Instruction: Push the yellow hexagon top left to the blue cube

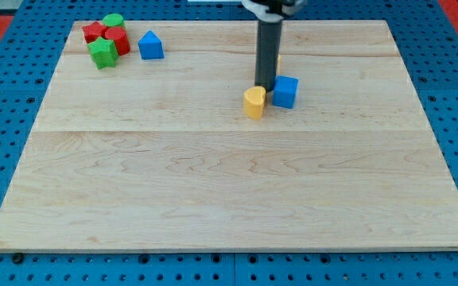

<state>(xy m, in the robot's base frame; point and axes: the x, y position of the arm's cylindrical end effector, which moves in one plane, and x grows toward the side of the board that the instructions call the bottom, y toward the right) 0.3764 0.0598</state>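
A yellow block, heart-like in outline, lies a little above the board's middle. A blue cube sits just to its right and slightly higher. My dark rod comes down from the view's top, and my tip rests between them, just above the yellow block and touching the cube's left side. A small bit of another yellow block peeks out behind the rod, mostly hidden; its shape cannot be made out.
At the top left stands a cluster: a green cylinder, red blocks, a green block and a blue house-shaped block. The wooden board lies on a blue pegboard.
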